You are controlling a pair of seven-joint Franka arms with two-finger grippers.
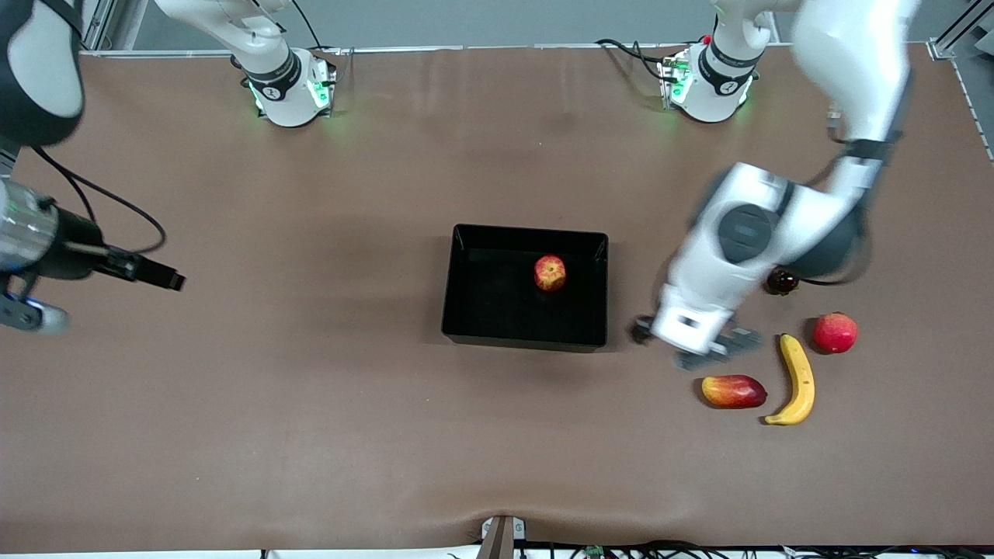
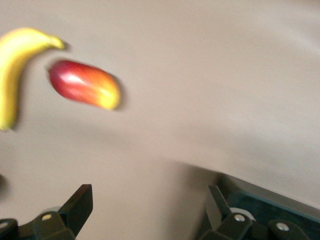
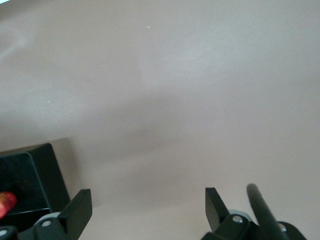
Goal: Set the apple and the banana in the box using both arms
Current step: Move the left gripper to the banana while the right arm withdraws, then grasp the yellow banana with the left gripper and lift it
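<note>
The apple (image 1: 550, 272), red with yellow patches, lies inside the black box (image 1: 497, 307) at the middle of the table. The yellow banana (image 1: 798, 380) lies on the table toward the left arm's end, nearer to the front camera than the box. My left gripper (image 1: 691, 345) hangs open and empty over the table between the box and the banana. In the left wrist view the banana (image 2: 12, 70) shows ahead of the open left gripper (image 2: 150, 205). My right gripper (image 3: 148, 207) is open and empty over bare table at the right arm's end, with the box (image 3: 35, 175) and the apple (image 3: 6, 202) off to one side.
A red-yellow mango-like fruit (image 1: 734, 391) lies beside the banana, close to the left gripper. A round red fruit (image 1: 835, 332) and a small dark object (image 1: 782, 281) sit farther from the front camera than the banana. A cable (image 1: 116, 206) trails from the right arm.
</note>
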